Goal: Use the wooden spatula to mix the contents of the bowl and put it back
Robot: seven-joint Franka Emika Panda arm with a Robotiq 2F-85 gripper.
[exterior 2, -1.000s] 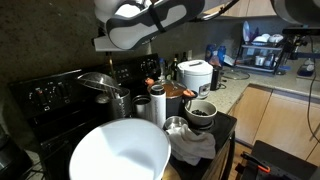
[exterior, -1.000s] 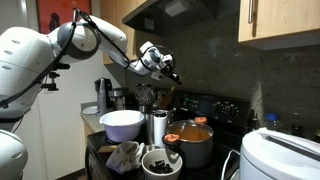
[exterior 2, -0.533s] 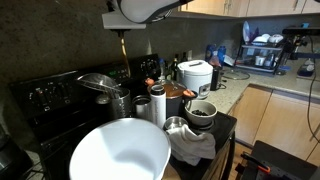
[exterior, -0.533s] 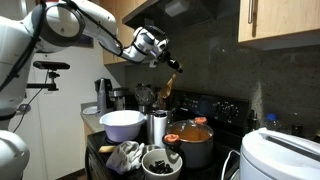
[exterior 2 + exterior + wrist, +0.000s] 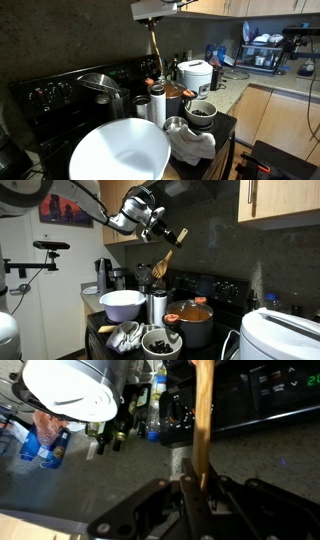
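Note:
My gripper [image 5: 175, 236] is shut on the handle of the wooden spatula [image 5: 162, 260] and holds it high in the air above the stove, blade end hanging down. The spatula also shows in an exterior view [image 5: 154, 45] and in the wrist view [image 5: 203, 420], where its handle runs between the jaws [image 5: 198, 482]. The small white bowl with dark lumpy contents [image 5: 161, 342] sits at the front of the stove top, well below the spatula; it also shows in an exterior view [image 5: 200, 112].
A large white mixing bowl [image 5: 122, 304] stands nearby, also seen in an exterior view [image 5: 118, 156]. A steel pot with orange contents [image 5: 194, 322], a crumpled cloth [image 5: 125, 335], steel cups [image 5: 157, 306], a rice cooker [image 5: 279, 333] and the black stove back [image 5: 50, 90] crowd the area.
The gripper has lifted and swung the spatula up and sideways, away from the utensils by the stove; the spatula now hangs clear in the air.

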